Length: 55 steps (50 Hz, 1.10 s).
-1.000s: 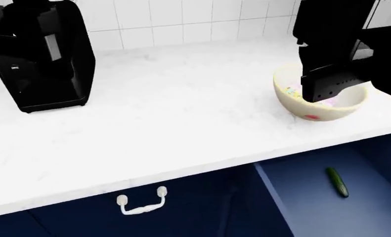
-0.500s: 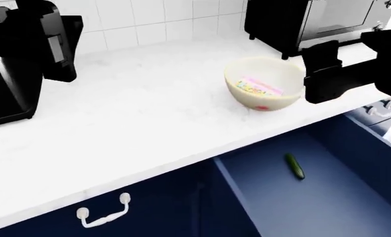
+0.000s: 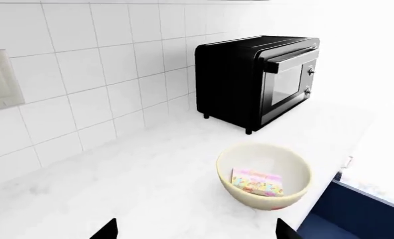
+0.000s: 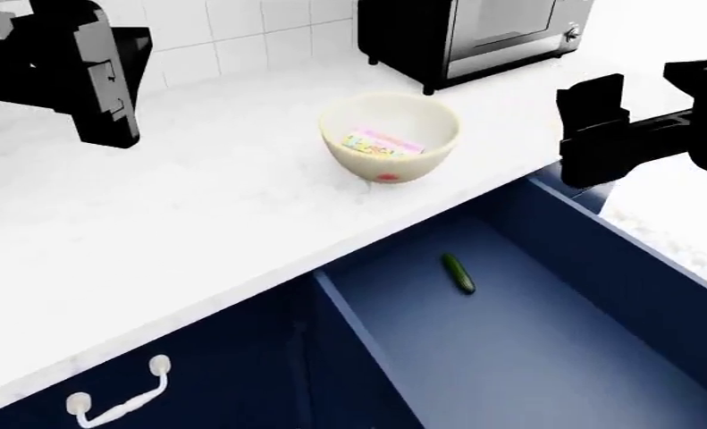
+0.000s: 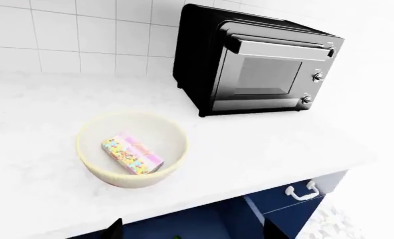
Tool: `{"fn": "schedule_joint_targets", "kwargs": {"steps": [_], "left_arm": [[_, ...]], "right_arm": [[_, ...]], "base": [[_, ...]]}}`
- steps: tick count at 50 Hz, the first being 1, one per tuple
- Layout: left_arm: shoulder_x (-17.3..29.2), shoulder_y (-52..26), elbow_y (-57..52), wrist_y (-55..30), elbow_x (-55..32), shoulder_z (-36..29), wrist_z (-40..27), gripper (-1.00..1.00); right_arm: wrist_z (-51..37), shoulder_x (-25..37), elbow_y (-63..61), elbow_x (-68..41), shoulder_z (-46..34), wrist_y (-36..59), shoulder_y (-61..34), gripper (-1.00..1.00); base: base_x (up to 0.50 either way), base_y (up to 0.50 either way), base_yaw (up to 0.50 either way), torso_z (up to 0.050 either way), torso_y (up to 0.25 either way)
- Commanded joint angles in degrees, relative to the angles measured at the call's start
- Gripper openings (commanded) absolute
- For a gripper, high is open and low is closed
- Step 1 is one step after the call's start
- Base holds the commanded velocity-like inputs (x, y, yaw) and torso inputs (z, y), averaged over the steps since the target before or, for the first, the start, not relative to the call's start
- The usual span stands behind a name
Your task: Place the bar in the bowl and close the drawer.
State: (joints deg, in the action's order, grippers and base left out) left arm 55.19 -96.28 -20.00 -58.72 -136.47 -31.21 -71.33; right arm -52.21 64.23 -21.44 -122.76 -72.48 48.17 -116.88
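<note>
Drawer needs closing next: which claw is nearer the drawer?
Right. The right claw hangs above the open drawer's far edge; the left claw hangs far across the counter.

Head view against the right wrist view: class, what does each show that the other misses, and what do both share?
Only the head view shows the whole cucumber lying on the open drawer floor. Only the right wrist view shows a white handle on the cabinet front below the counter edge, past the oven. Both show the bar lying inside the bowl and the black toaster oven behind it.
</note>
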Motion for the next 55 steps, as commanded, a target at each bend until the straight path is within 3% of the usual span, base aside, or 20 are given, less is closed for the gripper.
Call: {"fn": "schedule_joint_targets", "kwargs": {"steps": [1, 55], "left_arm": [[0.1, 0.0, -0.1, 0.3, -0.1, -0.2, 0.1, 1.0], [0.5, 0.2, -0.7, 1.1, -1.3, -1.3, 1.7, 1.0]], "right_arm": [[-0.4, 0.2, 0.1, -0.5, 0.1, 0.4, 0.2, 1.0], [-0.4, 1.4, -1.5, -2.9, 0.7, 1.0, 2.6, 1.0]], "base": [[-0.11, 0.07, -0.5, 0.0, 0.0], [-0.07, 0.06, -0.5, 0.0, 0.0]]}}
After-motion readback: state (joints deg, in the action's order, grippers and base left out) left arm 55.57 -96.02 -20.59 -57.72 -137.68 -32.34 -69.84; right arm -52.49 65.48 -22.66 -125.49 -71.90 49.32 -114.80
